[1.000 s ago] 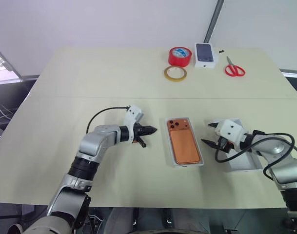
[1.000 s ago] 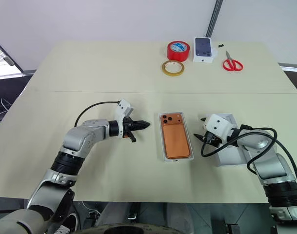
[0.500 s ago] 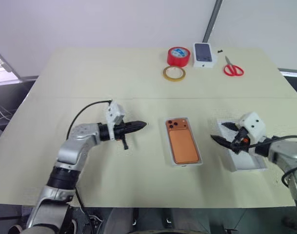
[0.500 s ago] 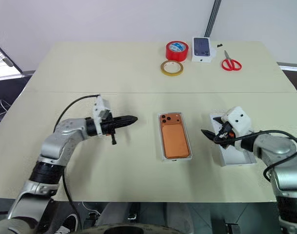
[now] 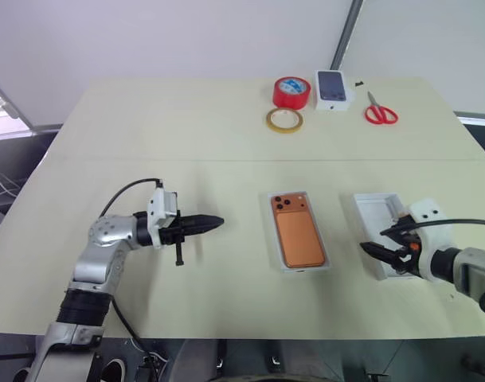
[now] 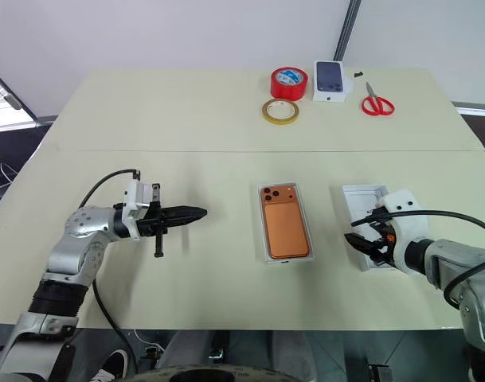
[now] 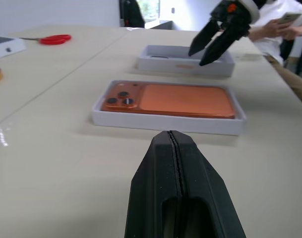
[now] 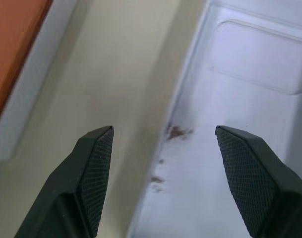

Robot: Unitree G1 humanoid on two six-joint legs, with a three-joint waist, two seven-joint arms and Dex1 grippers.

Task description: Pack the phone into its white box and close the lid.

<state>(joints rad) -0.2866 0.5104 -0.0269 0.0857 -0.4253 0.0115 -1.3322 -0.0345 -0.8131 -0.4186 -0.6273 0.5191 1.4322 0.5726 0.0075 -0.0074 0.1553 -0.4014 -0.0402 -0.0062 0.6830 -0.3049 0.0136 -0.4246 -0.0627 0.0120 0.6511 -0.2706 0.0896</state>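
Risk of lid (image 5: 381, 231) rim slipping from spread, empty right claw (image 5: 383, 247) straddling its near wall and skidding across bench (image 5: 186, 127), left claw (image 5: 213, 222) clenched empty.

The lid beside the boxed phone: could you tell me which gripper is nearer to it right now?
The right. The right gripper, open, hangs over the near left edge of the lid. The left gripper, shut, is far across the table, beyond the phone in the white box.
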